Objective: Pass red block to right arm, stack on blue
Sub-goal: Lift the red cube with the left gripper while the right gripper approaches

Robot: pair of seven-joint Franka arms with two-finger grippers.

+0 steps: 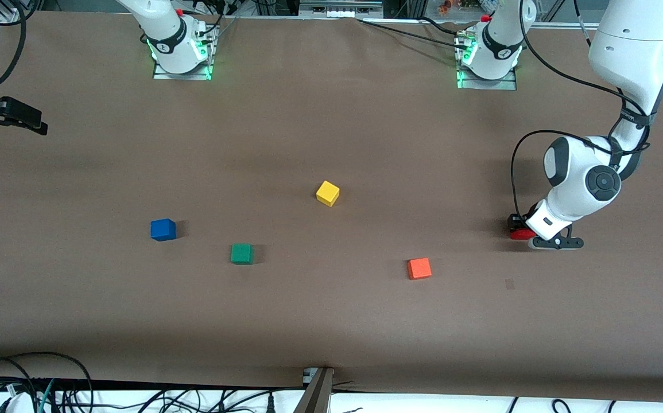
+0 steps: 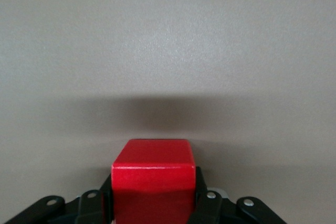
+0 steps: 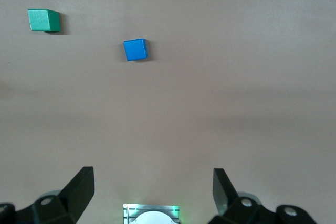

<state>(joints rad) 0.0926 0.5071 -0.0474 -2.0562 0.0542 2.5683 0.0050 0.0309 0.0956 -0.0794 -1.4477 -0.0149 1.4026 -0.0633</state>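
Left wrist view is showing the left gripper [image 2: 153, 203] clamping the small bright red cube [image 2: 153, 174] down at the brown table [image 1: 331, 321] — a shallow hold is risking slippage during handover. Right gripper [image 3: 152, 192] is waiting, fingers wide, well away from the small blue cube [image 3: 136, 50].

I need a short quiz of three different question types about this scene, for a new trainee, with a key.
1. True or false: the left gripper is shut on the red block.
2. Which cube lies nearest the blue block? A) green cube B) yellow cube C) orange cube
3. Fill in: the right gripper is ____, holding nothing.

Key: 1 true; 2 A; 3 open.
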